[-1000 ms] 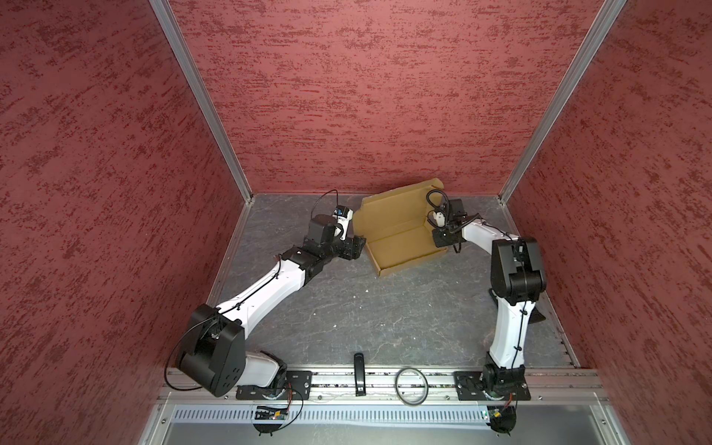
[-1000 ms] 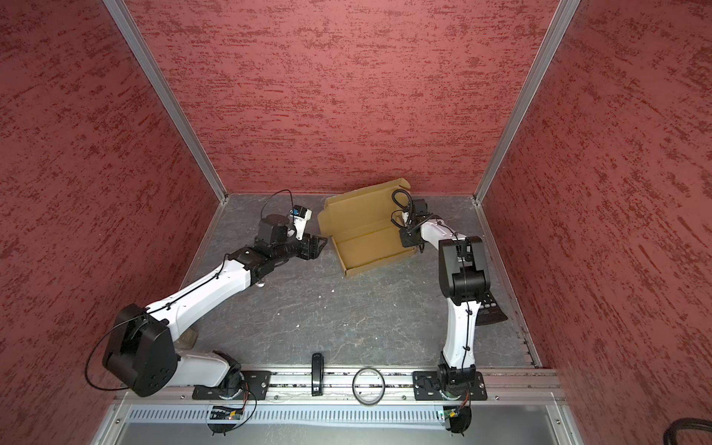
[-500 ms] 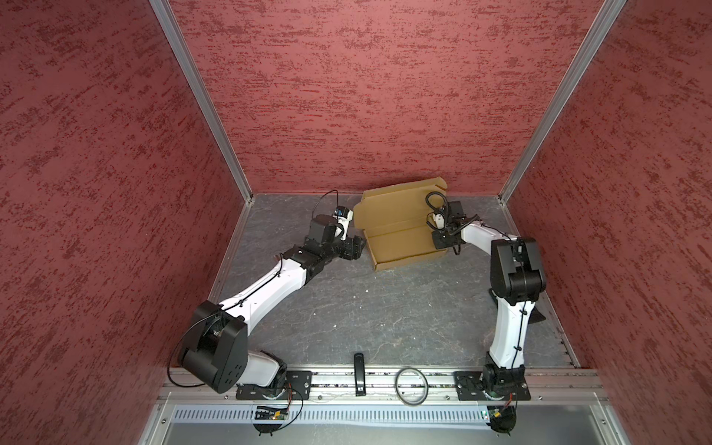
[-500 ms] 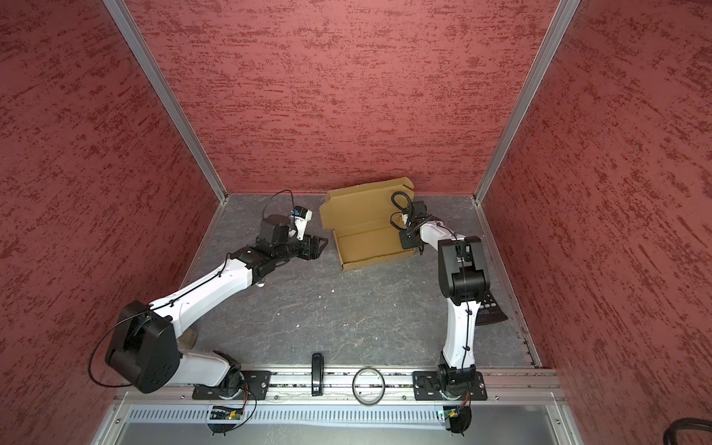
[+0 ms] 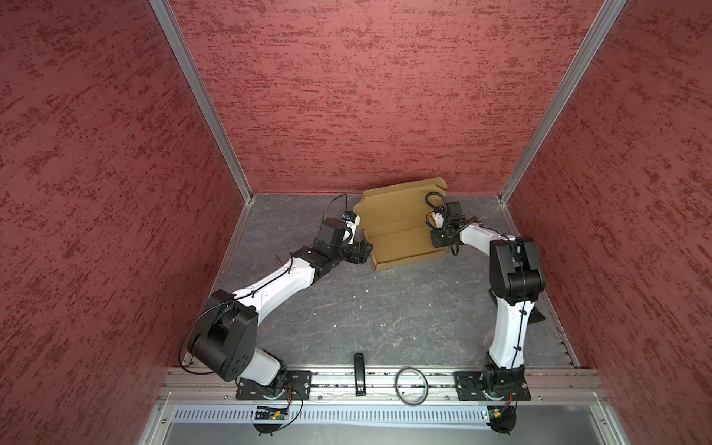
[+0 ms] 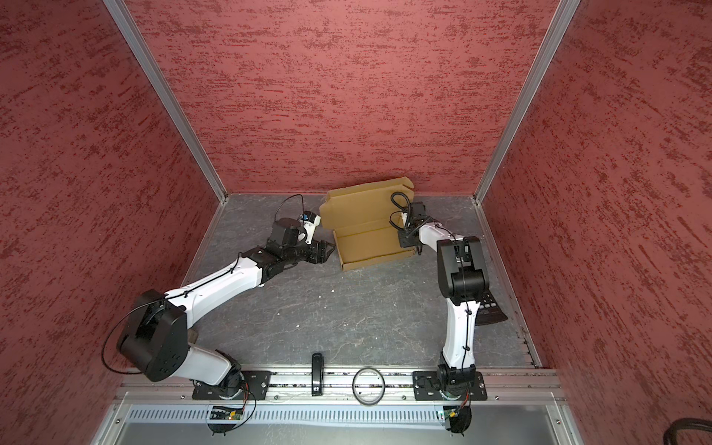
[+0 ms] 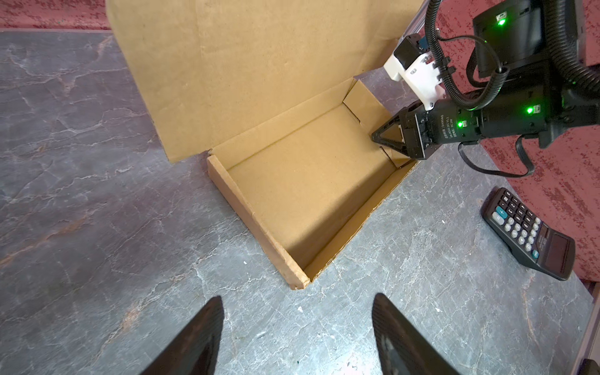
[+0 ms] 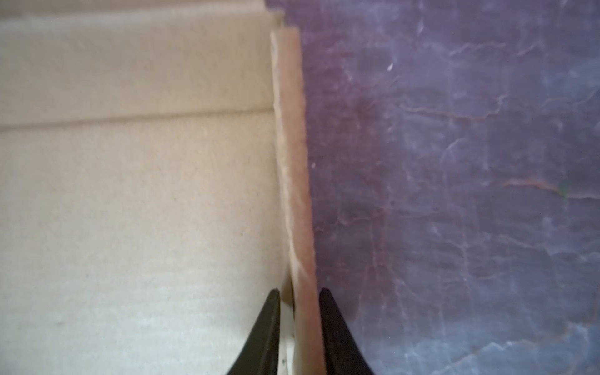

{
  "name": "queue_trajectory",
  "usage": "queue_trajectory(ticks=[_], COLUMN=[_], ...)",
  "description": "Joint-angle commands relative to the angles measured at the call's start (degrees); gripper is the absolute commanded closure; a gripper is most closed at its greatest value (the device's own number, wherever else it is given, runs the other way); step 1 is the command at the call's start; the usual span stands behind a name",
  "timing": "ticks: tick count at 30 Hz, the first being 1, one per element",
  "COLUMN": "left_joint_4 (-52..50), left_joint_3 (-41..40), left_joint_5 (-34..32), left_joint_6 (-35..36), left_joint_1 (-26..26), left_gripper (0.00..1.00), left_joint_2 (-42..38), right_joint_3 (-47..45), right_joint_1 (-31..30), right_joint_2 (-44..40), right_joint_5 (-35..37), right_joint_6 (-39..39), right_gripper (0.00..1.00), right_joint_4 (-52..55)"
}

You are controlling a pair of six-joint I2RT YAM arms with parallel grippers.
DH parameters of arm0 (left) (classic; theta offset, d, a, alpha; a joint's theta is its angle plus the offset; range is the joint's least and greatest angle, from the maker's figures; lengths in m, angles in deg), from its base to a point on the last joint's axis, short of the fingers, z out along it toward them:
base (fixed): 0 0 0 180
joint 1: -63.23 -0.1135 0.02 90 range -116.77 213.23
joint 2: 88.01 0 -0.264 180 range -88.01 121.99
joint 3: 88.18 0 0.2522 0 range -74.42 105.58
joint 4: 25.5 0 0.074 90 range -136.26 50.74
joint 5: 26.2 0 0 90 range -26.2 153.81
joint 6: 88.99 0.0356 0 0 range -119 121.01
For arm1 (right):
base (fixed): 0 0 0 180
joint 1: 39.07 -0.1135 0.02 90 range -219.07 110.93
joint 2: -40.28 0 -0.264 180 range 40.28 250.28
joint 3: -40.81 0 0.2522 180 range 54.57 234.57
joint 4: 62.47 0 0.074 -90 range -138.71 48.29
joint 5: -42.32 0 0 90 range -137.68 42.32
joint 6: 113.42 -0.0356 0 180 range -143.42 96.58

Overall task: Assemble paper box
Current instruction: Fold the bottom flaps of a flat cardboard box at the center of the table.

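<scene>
Paper box [image 5: 400,239] sits at the back of the surface [image 5: 366,308], lid [image 5: 397,204] standing open toward the rear wall [image 5: 366,115] (tray part's already folded up). Since a second ago it's only squared up a hair, and my arms are pretty much where they were. Left hand [image 7: 297,324] is spread and empty, just off the box's front corner. Right hand [image 8: 298,298] straddles the box's right side wall, but I can't tell if it's actually squeezing.
</scene>
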Motion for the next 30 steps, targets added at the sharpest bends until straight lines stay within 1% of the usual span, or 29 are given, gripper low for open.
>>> queue_trajectory(ticks=[1,8,23,30], left_joint_4=[1.58,2.31,1.97,2.26], left_joint_3=[-0.89,-1.2,-1.73,-2.06], left_joint_5=[0.11,0.03,-0.62,-0.75], left_joint_6=[-0.51,-0.95,-0.58,-0.72], left_joint_1=[0.15,0.08,-0.32,-0.67], left_gripper=[0.27,0.27,0.27,0.27], left_joint_2=[-0.48,-0.27,-0.59,-0.27], right_joint_3=[-0.12,1.17,7.54,8.19], right_joint_1=[-0.34,-0.35,-0.55,-0.78], right_joint_2=[-0.08,0.45,4.35,5.56], right_joint_5=[0.99,1.08,2.14,3.09], right_joint_6=[-2.19,-2.21,-1.33,-0.88], right_gripper=[0.77,0.78,0.83,0.84], right_joint_4=[-3.93,-3.05,1.19,2.47])
